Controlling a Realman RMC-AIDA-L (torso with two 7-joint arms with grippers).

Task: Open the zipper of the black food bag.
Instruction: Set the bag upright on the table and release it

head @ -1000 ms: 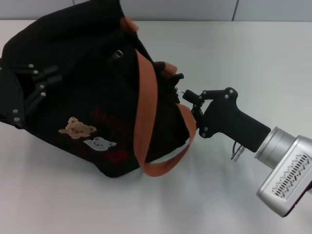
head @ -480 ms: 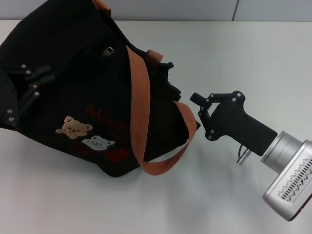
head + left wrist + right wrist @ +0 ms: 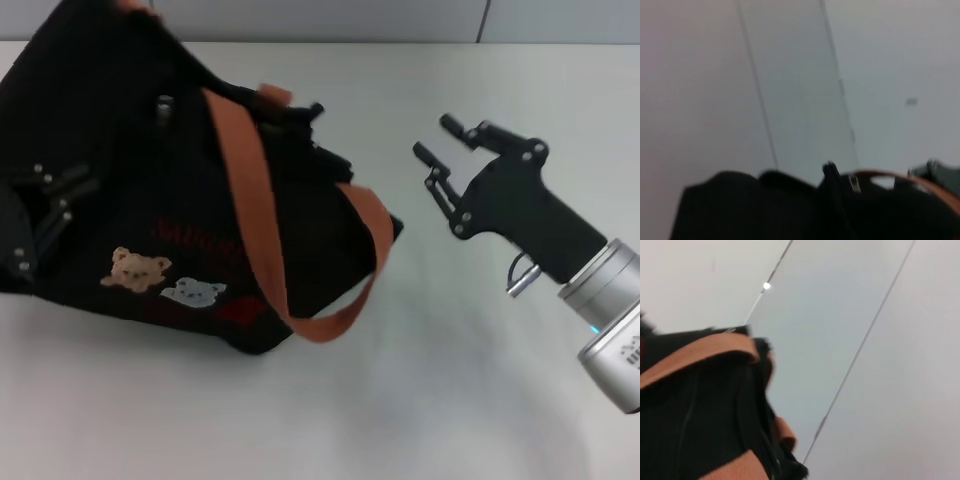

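The black food bag (image 3: 150,200) stands tilted on the white table at the left, with a tan bear patch (image 3: 130,268) and a white patch (image 3: 195,292) facing me. Its orange strap handles (image 3: 245,200) hang over the side. The zipper (image 3: 325,155) runs along the bag's top edge toward the right; I cannot make out its pull tab. My left gripper (image 3: 55,195) is at the bag's left end, shut on the fabric. My right gripper (image 3: 432,138) hangs open to the right of the bag, apart from it, holding nothing.
The white table (image 3: 420,380) stretches in front and to the right of the bag. A grey wall panel (image 3: 400,20) runs along the table's far edge. A small silver piece (image 3: 163,103) sits high on the bag's side.
My right gripper has let go of the zipper pull, opened, and drawn back right and away from the bag. The bag has shifted left with my left gripper.
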